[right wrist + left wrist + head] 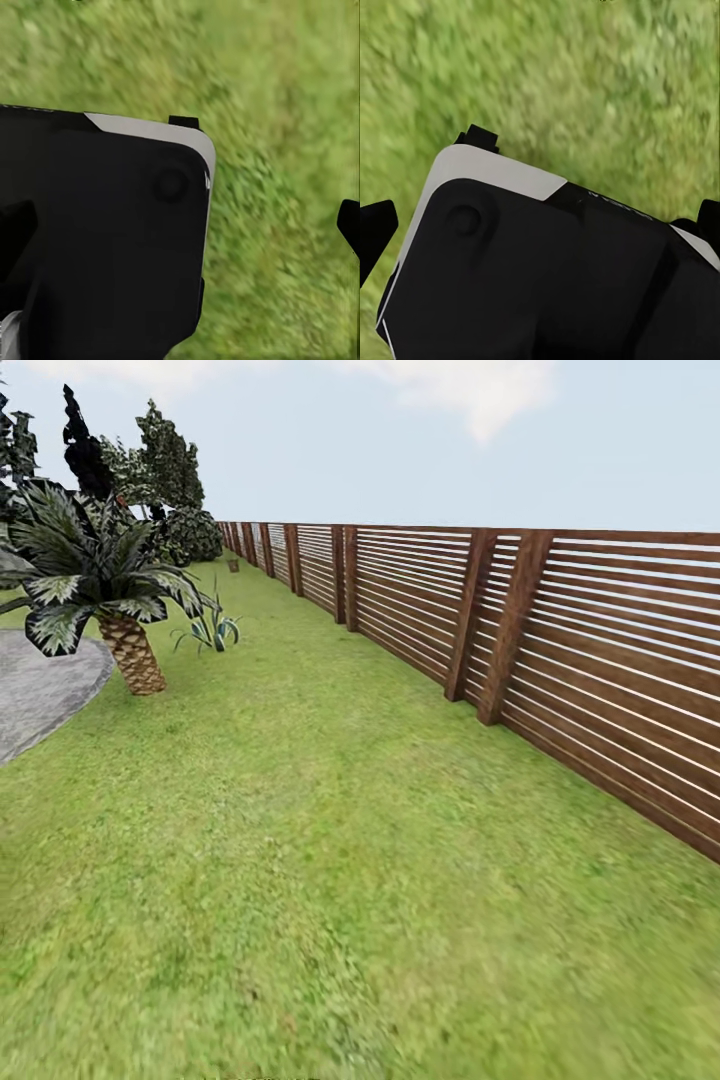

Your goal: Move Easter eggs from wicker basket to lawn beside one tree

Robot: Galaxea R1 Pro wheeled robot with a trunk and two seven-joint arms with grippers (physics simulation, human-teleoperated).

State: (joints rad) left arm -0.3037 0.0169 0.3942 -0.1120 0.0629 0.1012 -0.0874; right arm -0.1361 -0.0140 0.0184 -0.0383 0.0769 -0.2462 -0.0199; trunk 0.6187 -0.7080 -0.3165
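Robot is facing lawn [330,880] along fence [560,650], palm [95,585] at 10 o'clock. No basket or eggs showing; judging retrieval still pending. Pincer states: both open.

Grass lawn [330,840], mottled green, running to the far end. Brown horizontal-slat fence [520,630] along the right side. Palm [95,585] with scaly trunk at left, beside a grey gravel patio [40,690]. Small spiky plant [210,630] near it. Dark trees [165,460] beyond; pale cloudy sky [400,430].
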